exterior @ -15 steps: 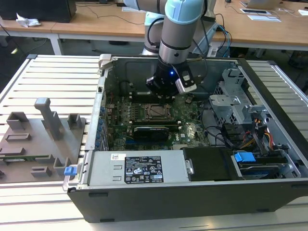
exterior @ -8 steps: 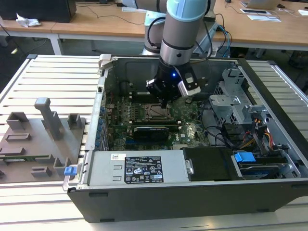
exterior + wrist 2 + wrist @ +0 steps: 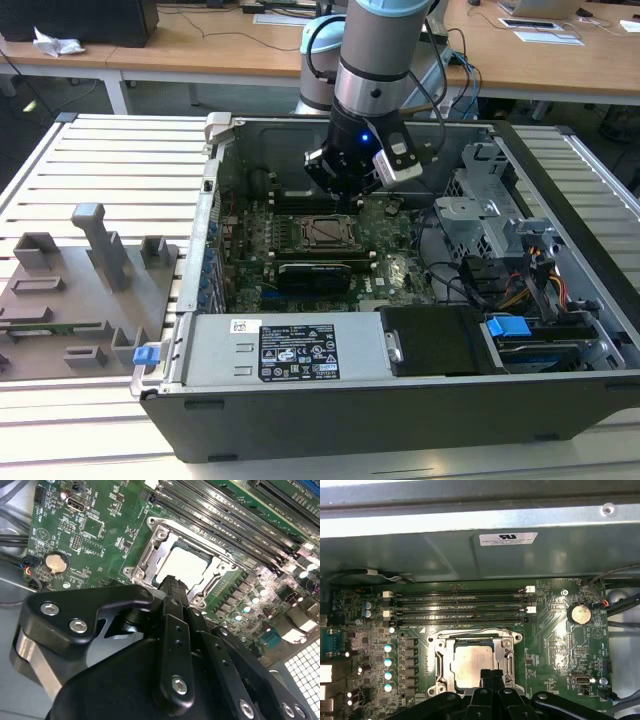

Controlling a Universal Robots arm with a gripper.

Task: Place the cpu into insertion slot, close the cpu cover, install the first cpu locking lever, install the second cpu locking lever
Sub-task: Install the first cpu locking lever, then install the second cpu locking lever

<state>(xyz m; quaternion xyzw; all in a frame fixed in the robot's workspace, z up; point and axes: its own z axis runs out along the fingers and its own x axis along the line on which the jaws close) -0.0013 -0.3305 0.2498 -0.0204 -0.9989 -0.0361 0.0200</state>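
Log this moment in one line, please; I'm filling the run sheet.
gripper: shut, at socket edge | cpu: seated | cpu cover: closed over it

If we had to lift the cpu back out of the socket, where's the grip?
Probably none yet: the cpu lies flat in the insertion slot with the cpu cover framing it, leaving just its top face bare. Once the cover is up, take two opposite edges, coming straight down from above.

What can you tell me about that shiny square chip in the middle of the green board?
The cpu is a flat square chip with a pale silver-grey metal top. It lies flat in the insertion slot, framed by the cpu cover, which looks closed down over its edges. The gripper hangs just above its near edge, fingers drawn together; contact can't be confirmed.
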